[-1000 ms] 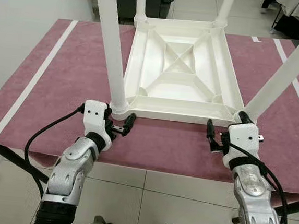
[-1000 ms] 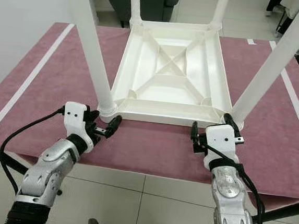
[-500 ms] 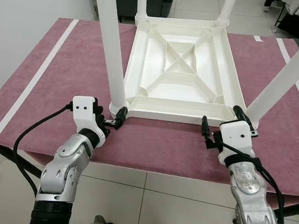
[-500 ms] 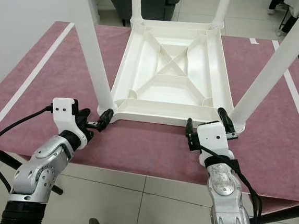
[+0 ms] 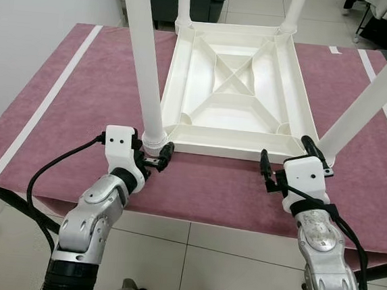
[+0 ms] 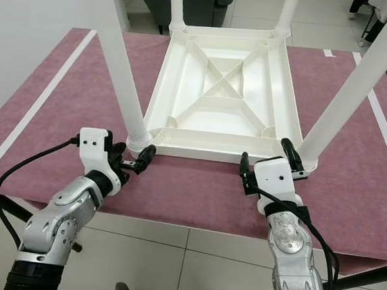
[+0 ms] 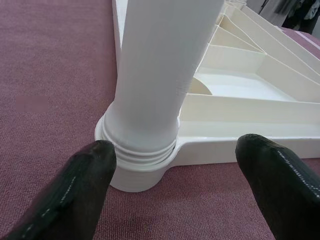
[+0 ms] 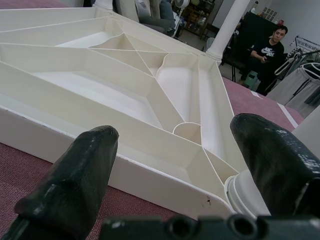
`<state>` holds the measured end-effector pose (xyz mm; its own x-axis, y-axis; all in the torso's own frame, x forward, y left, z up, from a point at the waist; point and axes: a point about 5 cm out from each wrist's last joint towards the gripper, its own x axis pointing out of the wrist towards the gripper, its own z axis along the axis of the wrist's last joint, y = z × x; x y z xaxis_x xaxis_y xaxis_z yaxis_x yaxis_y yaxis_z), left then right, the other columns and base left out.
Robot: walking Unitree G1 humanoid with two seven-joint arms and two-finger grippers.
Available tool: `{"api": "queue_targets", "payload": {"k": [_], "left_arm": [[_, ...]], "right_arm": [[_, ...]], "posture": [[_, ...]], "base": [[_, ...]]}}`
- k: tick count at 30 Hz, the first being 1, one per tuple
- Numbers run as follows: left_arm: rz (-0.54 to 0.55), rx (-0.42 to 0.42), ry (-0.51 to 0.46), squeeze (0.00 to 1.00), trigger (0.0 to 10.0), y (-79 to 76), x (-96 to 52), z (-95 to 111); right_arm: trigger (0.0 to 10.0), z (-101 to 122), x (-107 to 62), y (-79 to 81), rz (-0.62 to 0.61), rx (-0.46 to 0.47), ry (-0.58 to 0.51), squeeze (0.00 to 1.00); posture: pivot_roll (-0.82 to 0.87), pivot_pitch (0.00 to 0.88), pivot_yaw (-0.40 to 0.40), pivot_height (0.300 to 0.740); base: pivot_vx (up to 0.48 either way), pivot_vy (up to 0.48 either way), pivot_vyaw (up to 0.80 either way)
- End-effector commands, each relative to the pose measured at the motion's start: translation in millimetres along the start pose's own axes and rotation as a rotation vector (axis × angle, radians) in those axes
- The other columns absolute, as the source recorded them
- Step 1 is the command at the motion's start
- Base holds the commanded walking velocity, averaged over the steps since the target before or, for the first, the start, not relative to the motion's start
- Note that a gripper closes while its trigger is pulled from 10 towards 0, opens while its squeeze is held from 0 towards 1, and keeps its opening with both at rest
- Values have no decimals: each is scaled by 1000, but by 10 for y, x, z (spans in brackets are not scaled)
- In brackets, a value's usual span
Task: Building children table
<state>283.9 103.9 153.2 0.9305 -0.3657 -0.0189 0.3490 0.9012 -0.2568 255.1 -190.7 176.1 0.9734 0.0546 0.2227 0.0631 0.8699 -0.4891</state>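
My left end effector (image 5: 153,159) sits at the near-left corner of the upturned children's table (image 5: 236,87), fingers spread wide and holding nothing. In the wrist view the near-left leg (image 7: 160,75) rises between my two fingers (image 7: 75,200), its threaded collar seated in the corner socket (image 7: 137,172) with a few ridges showing above the rim. My right end effector (image 5: 284,160) is at the near-right corner, also spread wide and empty, one finger beside the base of the near-right leg (image 5: 363,105) and the other against the front edge of the white top.

The children's table lies top-down on the maroon cloth (image 5: 82,94) covering the table, all four legs standing up; the two far legs (image 5: 184,2) are in their sockets at the back.

My guess is that I am about to grip or check the near-left leg. The risks I see:

- Exposed thread ridges suggest the leg may not be fully home; if I close on it off-centre, I could tilt it and jam the thread
- Nothing pins the white top, so a sideways push from either end effector could slide it across the cloth
- The near-right leg leans outward in the head view; I cannot tell whether that is lens perspective or a loose fit, and a knock could unseat it
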Motion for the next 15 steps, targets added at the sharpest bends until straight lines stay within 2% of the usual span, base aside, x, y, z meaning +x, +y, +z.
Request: {"api": "queue_targets", "payload": {"k": [1, 3, 11, 15], "left_arm": [[12, 49, -5, 0, 10000, 26, -16, -1], [22, 86, -12, 0, 10000, 45, -9, 13], [29, 99, -17, 0, 10000, 58, 4, 25], [41, 164, -33, 0, 10000, 71, 22, 42]], "right_arm": [[10000, -4, -1, 14, 5, -8, -4, 0], [10000, -11, -2, 14, 3, -7, -3, 0], [10000, -18, -8, 17, 3, -5, 0, 0], [10000, -28, -9, 26, 1, 3, 6, 0]], "posture": [[-109, 96, 112, 740], [-110, 96, 112, 740], [-112, 93, 113, 740], [-113, 92, 113, 740]], "base": [[0, 0, 0], [0, 0, 0], [0, 0, 0], [0, 0, 0]]}}
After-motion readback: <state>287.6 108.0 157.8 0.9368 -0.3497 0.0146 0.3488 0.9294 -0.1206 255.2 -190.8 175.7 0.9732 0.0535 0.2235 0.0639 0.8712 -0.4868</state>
